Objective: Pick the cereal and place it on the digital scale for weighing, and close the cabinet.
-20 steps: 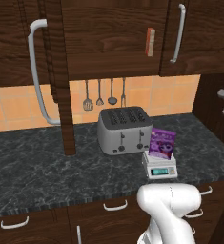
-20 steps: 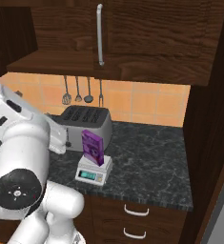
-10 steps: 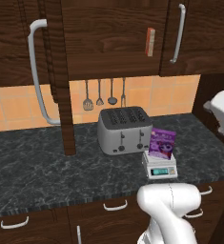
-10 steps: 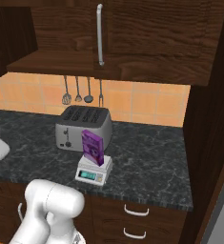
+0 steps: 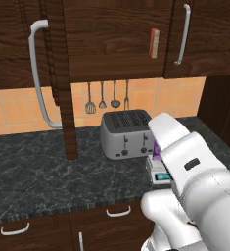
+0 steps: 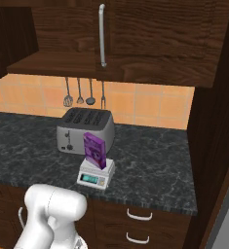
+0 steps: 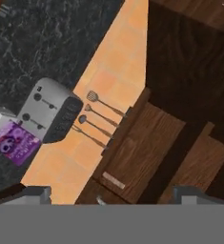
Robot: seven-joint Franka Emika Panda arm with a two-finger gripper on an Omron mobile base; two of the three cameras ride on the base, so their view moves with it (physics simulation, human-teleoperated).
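The purple cereal [image 6: 94, 150] stands upright on the small light-grey digital scale [image 6: 95, 175], just in front of the toaster. In the left base view my white arm covers the right part of the scale [image 5: 160, 176], and only a sliver of the cereal [image 5: 156, 150] shows. The dark wood cabinet [image 6: 150, 39] hangs above; its left door [image 5: 66, 98] stands open, edge-on, with its long silver handle [image 5: 38, 73]. In the hand view my gripper [image 7: 116, 195] is open and holds nothing. It is well away from the cereal [image 7: 15, 143] and faces the cabinet [image 7: 147, 152].
A four-slot silver toaster [image 6: 84, 129] sits behind the scale on the dark stone counter [image 6: 150, 165]. Several utensils [image 6: 79, 95] hang on the orange tiled wall. A thin orange-red box [image 5: 154, 43] stands in the cabinet. Drawers [image 6: 139, 214] run below the counter.
My arm has swung from the right edge of the left base view to its middle, covering part of the scale there. The cereal and scale have not moved.
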